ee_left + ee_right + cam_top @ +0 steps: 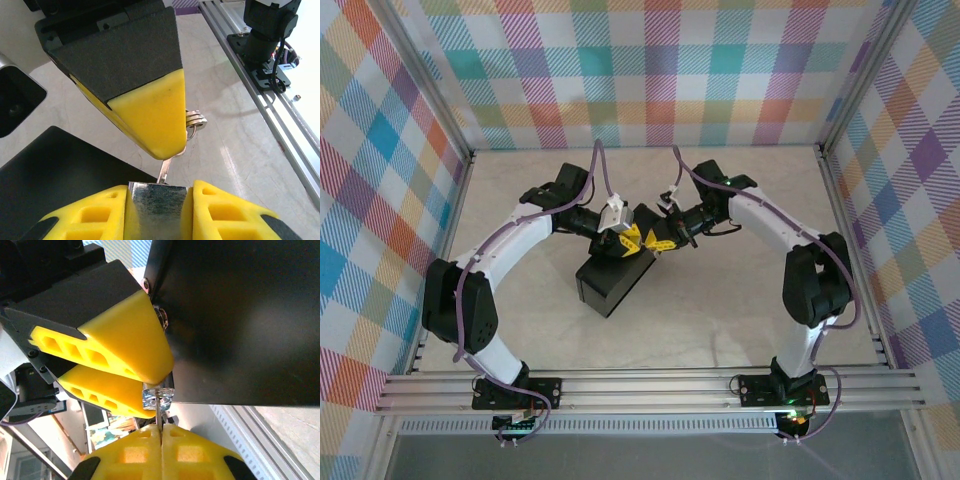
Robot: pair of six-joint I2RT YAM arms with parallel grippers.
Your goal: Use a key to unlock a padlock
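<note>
Yellow foam tips the left gripper, whose jaws stand partly apart and clamp both flanks of the small silvery metal padlock, which fills the gap between them. Straight ahead of those jaws, the right gripper has its yellow fingers pressed fully together on the thin grey metal key. The blade tip meets the lock's facing end, seemingly at the keyhole. The key's little ring hangs just behind the pinching finger. Below and beside both grippers sits the dark rectangular tin box. By my reading, grasping and lining up are done. Seating the key fully, turning it and opening the lock are left, and I cannot tell whether the lock has sprung.
</note>
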